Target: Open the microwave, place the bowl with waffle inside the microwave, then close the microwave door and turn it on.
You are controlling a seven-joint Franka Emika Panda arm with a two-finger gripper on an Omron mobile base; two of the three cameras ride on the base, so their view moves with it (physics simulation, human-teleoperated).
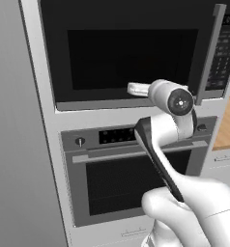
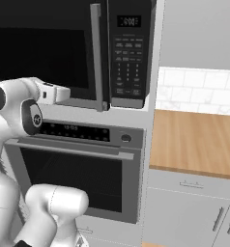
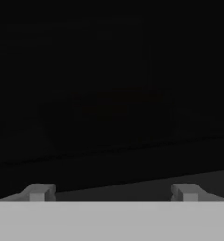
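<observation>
The microwave (image 1: 131,53) is built in above an oven, and its black glass door (image 2: 44,53) is shut. A vertical silver handle (image 1: 208,53) (image 2: 96,53) runs down the door's right side, beside the dark keypad (image 2: 128,53). My gripper (image 1: 131,88) (image 2: 66,93) is held up close to the door's lower edge, left of the handle and pointing at the glass. In the hand view the gripper (image 3: 112,193) is open, fingertips (image 3: 38,192) wide apart with nothing between them and dark glass ahead. The bowl and the waffle are out of view.
A silver oven (image 1: 131,178) (image 2: 78,169) with a horizontal handle sits under the microwave. A wooden counter (image 2: 199,140) with white tiles behind it lies to the right, over grey cabinets (image 2: 189,212). A grey wall panel (image 1: 15,144) stands at the left.
</observation>
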